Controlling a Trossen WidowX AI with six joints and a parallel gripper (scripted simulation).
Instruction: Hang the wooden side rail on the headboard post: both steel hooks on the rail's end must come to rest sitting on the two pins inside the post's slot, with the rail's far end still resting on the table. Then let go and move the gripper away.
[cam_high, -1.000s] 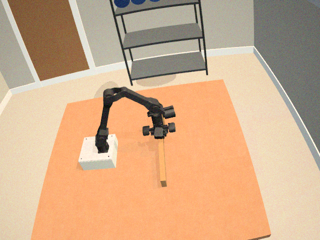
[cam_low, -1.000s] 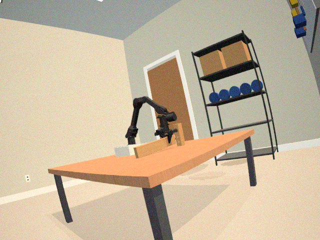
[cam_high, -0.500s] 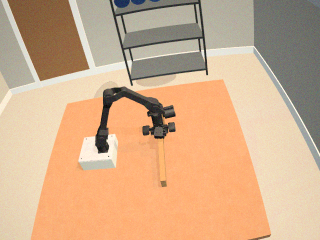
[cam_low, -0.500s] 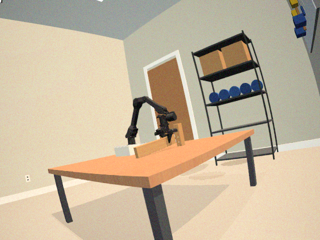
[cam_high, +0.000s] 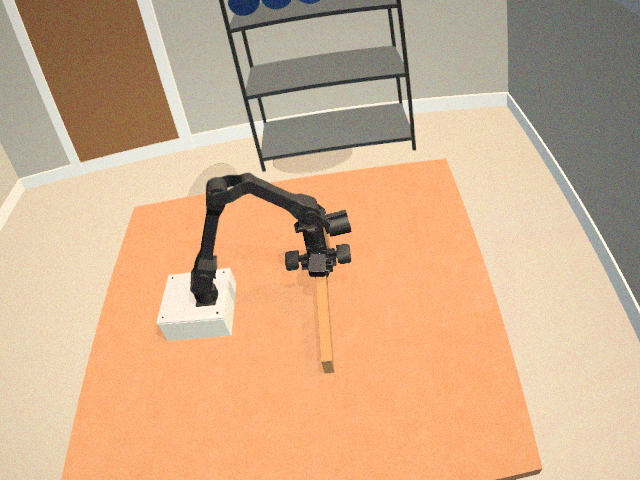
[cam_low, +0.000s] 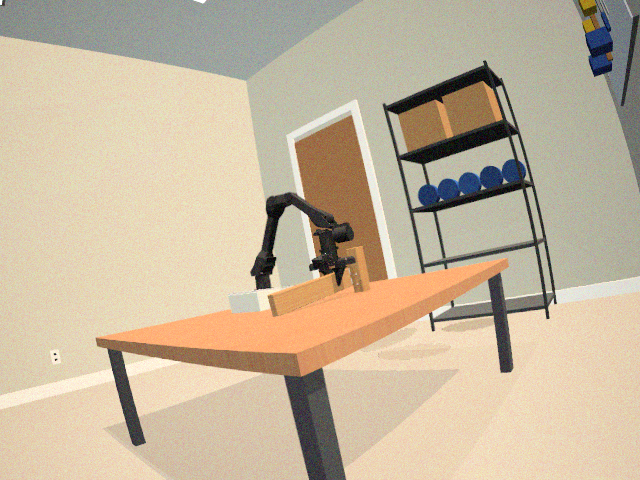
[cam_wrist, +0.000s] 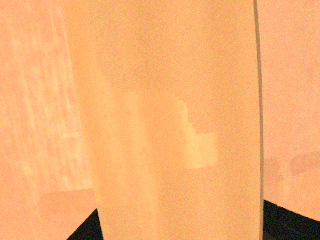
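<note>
Single black arm (cam_high: 258, 193) on white base block (cam_high: 196, 310), reaching out over orange tabletop (cam_high: 413, 310). Pincer (cam_high: 319, 269) pointing down, clenched on the wooden side rail (cam_high: 324, 325), gripping it near the end closest to the headboard post (cam_low: 360, 268). In top view the rail runs as a thin strip from under the pincer toward the camera side, far end (cam_high: 326, 365) down on the tabletop. Exterior view: rail (cam_low: 302, 295) stands on edge, broad face showing, gripped end slightly higher than the far end, so it's tilted a bit. The post stands upright just beyond the pincer (cam_low: 338, 276), dark marks down its facing side, likely the slot; too small to tell whether pins or hooks are there, or whether the hooks sit on anything. Rail end and post look touching or just beside each other, cannot tell which. Wrist view: rail's top edge (cam_wrist: 174, 127) fills the middle of the frame, tabletop (cam_wrist: 34, 94) on both sides, dark pincer parts at the bottom corners. Background: black metal shelf rack (cam_low: 465, 196) with cardboard boxes (cam_low: 449, 118) and blue cylinders (cam_low: 470, 183), brown door (cam_low: 336, 191).
</note>
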